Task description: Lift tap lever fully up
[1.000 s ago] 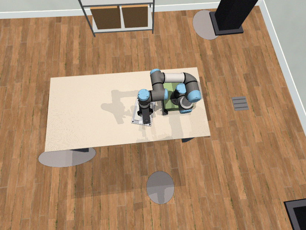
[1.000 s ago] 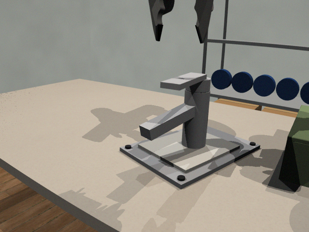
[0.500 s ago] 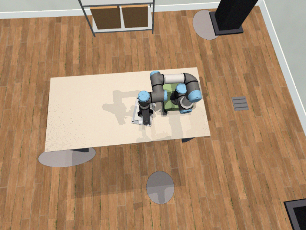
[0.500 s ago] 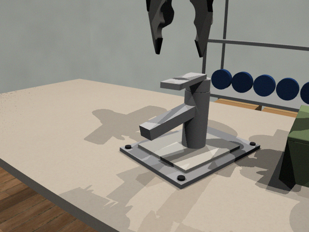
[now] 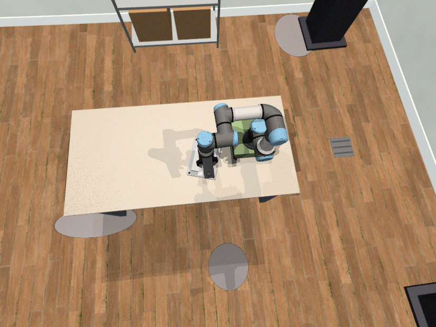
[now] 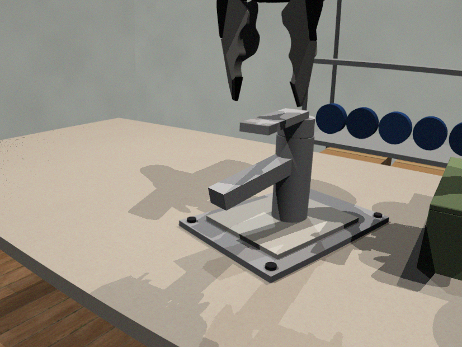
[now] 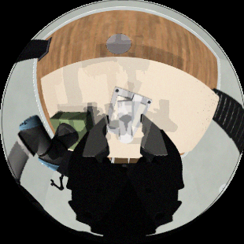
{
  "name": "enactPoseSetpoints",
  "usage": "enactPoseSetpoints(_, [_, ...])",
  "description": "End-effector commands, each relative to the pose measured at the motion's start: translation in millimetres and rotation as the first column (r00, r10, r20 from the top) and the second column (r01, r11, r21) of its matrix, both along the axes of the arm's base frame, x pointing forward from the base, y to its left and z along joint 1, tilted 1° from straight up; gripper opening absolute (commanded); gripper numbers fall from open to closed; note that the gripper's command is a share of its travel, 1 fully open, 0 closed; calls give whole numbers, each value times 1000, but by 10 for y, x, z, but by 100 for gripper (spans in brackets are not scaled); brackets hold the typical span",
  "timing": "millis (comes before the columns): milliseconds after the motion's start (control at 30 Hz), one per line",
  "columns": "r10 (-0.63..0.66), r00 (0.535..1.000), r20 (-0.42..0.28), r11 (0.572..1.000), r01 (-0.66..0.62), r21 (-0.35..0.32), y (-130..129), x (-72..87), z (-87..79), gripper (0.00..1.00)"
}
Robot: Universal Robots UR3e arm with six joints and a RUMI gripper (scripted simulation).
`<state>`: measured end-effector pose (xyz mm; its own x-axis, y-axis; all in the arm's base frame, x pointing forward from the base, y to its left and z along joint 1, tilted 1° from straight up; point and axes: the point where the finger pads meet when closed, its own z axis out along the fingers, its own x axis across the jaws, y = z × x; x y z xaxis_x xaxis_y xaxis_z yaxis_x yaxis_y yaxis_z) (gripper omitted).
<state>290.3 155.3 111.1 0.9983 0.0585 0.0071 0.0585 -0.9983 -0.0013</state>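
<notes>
A grey tap [image 6: 289, 175] stands upright on a grey base plate [image 6: 283, 233] on the beige table. Its flat lever [image 6: 274, 120] lies nearly level on top of the tap body, pointing to the left over the spout [image 6: 248, 183]. My gripper [image 6: 265, 91] hangs directly above the lever with a small gap; its two fingers point down, stand apart and hold nothing. In the top view the arm's wrist [image 5: 206, 140] covers the tap and plate. In the wrist view the plate and tap [image 7: 127, 114] show between the two fingers.
A green box [image 6: 446, 220] stands on the table to the right of the plate; the arm's base sits on it [image 5: 246, 140]. Behind the table are a metal shelf frame [image 6: 335, 67] and a row of blue discs [image 6: 380, 125].
</notes>
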Motion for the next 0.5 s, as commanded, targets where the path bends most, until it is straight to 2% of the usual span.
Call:
enactPoseSetpoints(0, [0, 1000, 4, 1000, 0, 1, 1, 8, -33, 41])
enactPoseSetpoints(467, [0, 1000, 4, 1000, 0, 1, 1, 8, -69, 41])
